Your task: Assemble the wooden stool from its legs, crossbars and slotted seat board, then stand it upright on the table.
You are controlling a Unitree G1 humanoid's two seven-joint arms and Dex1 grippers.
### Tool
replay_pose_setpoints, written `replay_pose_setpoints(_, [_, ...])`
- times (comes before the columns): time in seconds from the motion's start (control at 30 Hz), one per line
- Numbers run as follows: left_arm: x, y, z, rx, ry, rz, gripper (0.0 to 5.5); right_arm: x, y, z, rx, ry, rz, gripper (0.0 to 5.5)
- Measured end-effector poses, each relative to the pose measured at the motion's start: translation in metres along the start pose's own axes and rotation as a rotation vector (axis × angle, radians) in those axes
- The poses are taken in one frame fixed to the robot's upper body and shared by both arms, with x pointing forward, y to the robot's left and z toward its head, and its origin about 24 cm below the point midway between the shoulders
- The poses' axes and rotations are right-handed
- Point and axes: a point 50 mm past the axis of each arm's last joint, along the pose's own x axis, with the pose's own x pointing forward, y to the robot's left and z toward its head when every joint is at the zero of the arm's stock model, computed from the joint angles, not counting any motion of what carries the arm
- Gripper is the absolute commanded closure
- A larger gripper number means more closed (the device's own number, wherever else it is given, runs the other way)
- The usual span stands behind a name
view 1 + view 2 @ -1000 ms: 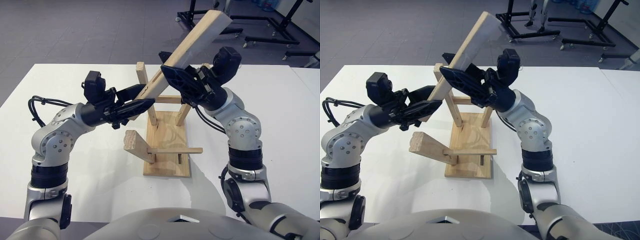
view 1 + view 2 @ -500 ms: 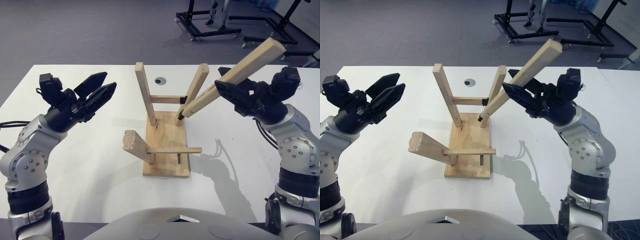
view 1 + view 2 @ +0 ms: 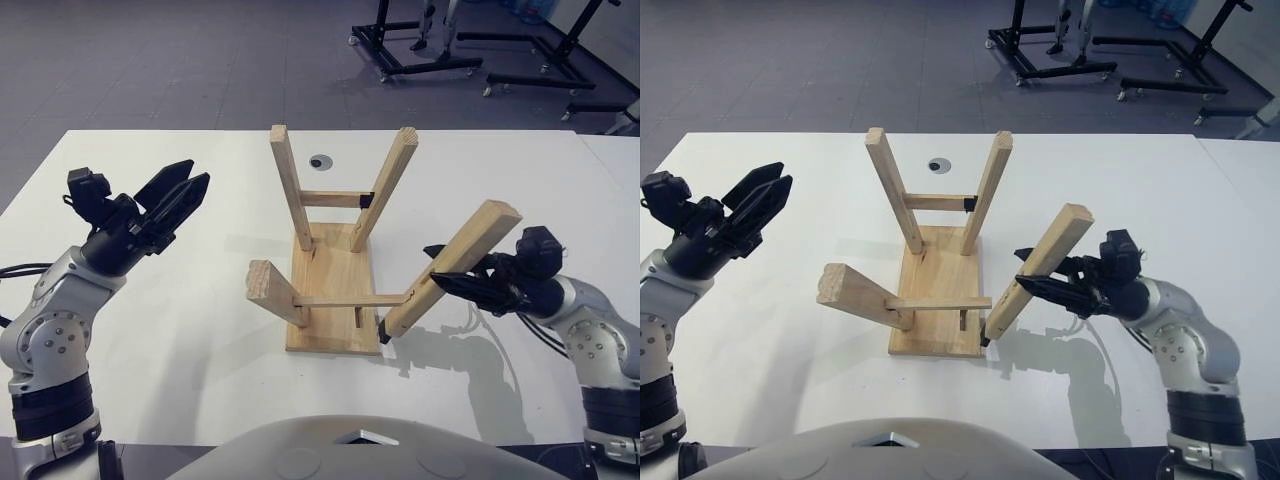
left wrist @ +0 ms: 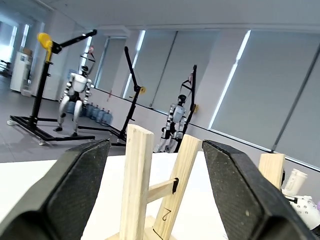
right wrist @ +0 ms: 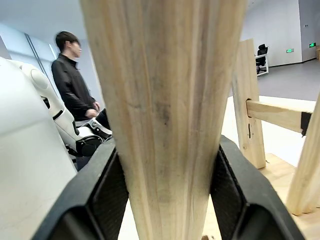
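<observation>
- board (image 3: 335, 262) lies flat in the middle of the table (image 3: 200, 310), slots up.
- two legs stand in the board's far end: left far leg (image 3: 292, 185) and right far leg (image 3: 386, 185). both lean a little outward at the top.
- far crossbar (image 3: 335, 199) runs level between them, well above the board.
- near leg (image 3: 275, 292) sits at the board's near left edge, tipped steeply out to the left past the board.
- near crossbar (image 3: 350, 300) runs from that leg across the board's near end, well above it. its free end is just short of the held leg.
- right gripper (image 3: 438, 266) is just right of the board's near right corner, fingers clamped on the two sides of the held leg (image 3: 482, 228).
- held leg is tilted, top away to the right of the board and dark-tipped foot at the board's near right corner. i cannot tell if the foot touches board or table.
- left gripper (image 3: 198, 170) hangs above the table well left of the board, fingers wide apart, holding nothing, tips toward the far legs.
- a small round hole (image 3: 319, 161) is in the table beyond the board's far end.
</observation>
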Motion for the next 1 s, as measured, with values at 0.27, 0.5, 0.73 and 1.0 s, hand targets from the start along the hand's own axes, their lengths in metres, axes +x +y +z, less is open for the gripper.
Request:
replay_pose_setpoints(0.27, [-0.003, 0.013, 0.002, -0.005, 0.025, 0.033, 2.14, 0.019, 0.003, -0.014, 0.004, -0.037, 0.05, 3.43])
replay_pose_setpoints(0.5, [-0.002, 0.012, -0.001, 0.0, 0.036, 0.032, 2.14, 0.013, -0.008, -0.016, -0.07, 0.006, 0.065, 3.44])
replay_pose_setpoints(0.73, [-0.005, 0.009, -0.008, -0.022, 0.031, 0.04, 2.14, 0.015, -0.022, -0.006, -0.188, 0.038, 0.004, 3.45])
replay_pose_setpoints(1.0, [-0.008, 0.005, -0.017, -0.037, 0.025, 0.053, 2.14, 0.028, -0.014, 0.001, -0.236, 0.091, 0.072, 3.45])
